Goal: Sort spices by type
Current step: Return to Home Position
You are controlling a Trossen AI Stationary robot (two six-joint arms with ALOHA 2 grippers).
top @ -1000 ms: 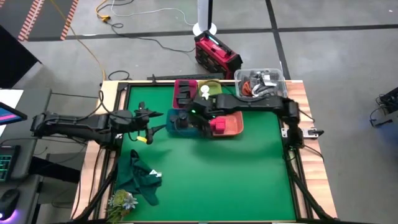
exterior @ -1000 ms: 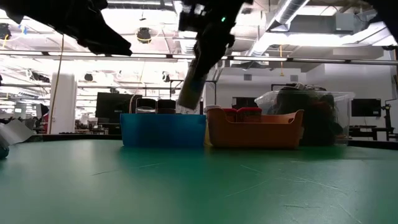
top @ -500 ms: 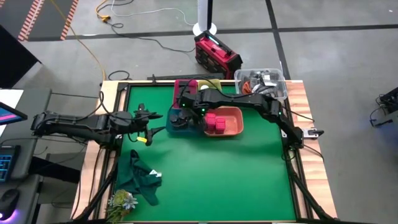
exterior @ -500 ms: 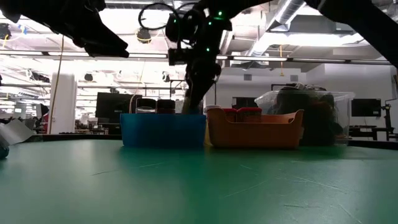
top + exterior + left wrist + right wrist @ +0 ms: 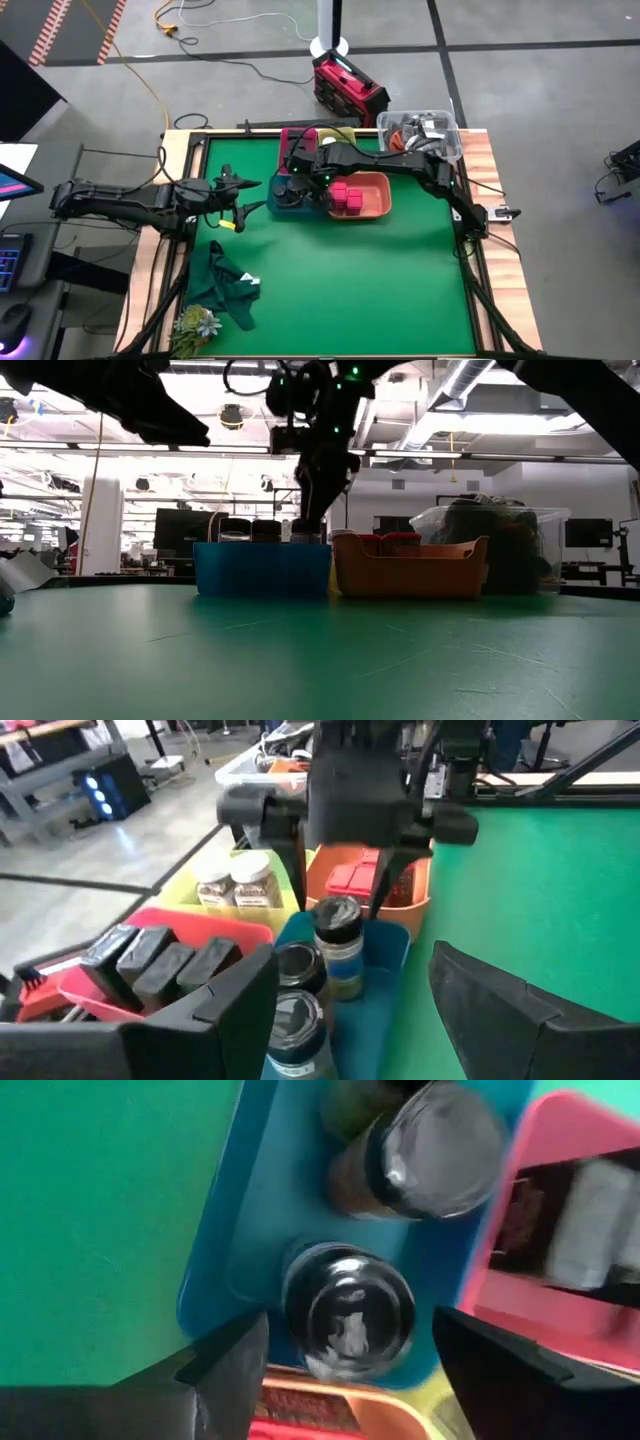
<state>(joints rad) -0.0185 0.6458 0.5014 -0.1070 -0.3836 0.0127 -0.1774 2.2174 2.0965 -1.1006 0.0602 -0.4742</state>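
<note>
Three dark round jars (image 5: 340,935) stand upright in the blue tray (image 5: 388,968), long axes straight up and glossy black lids to the ceiling, lined up along the tray. The one nearest the orange tray (image 5: 418,892) shows brownish glass and a banded label. Right over that jar hangs the right gripper (image 5: 343,902), pointing straight down. Its two dark fingers (image 5: 298,870) are spread wider than the lid, one on each side with a gap to spare, and they grip nothing. The left gripper (image 5: 255,195) hovers over the green felt table (image 5: 350,280) just beside the blue tray's outer side, aimed at it, its fingers also wide apart and empty. The trays are smooth moulded plastic with rounded corners, packed together in a block. There are magenta-red cubes (image 5: 352,878) in the orange one, flat dark boxy tins (image 5: 160,960) in the pink tray (image 5: 75,988), and white-topped round jars (image 5: 238,880) in the yellow-green tray (image 5: 190,900). A clear plastic bin (image 5: 420,128) of cables sits at the table corner beyond them, on the right arm's side.
</note>
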